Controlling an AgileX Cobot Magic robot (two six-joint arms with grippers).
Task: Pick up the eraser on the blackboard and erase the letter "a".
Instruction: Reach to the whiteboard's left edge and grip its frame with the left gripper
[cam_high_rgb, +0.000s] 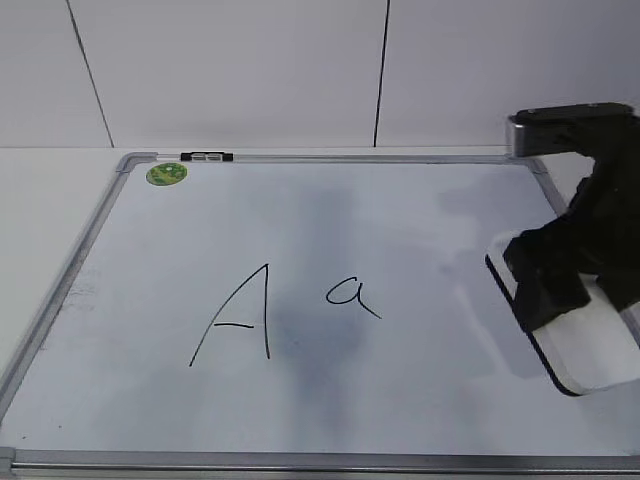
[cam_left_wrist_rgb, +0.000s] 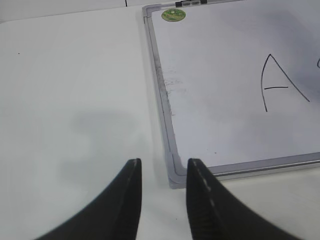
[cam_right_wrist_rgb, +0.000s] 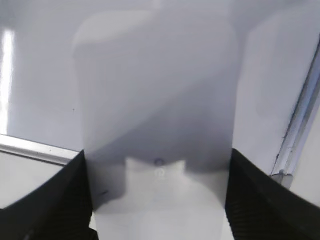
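Two black fingers of the right gripper (cam_right_wrist_rgb: 157, 200) pinch the eraser (cam_high_rgb: 590, 345) at the blackboard's (cam_high_rgb: 70, 270) right edge, well apart from the letter "a" (cam_high_rgb: 352, 293); the left gripper's (cam_left_wrist_rgb: 164, 172) fingers stand slightly spread, holding nothing.

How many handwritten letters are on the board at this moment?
2: a tall capital "A" left of centre on the blackboard, and the letter "a" just to its right. None appears hidden.
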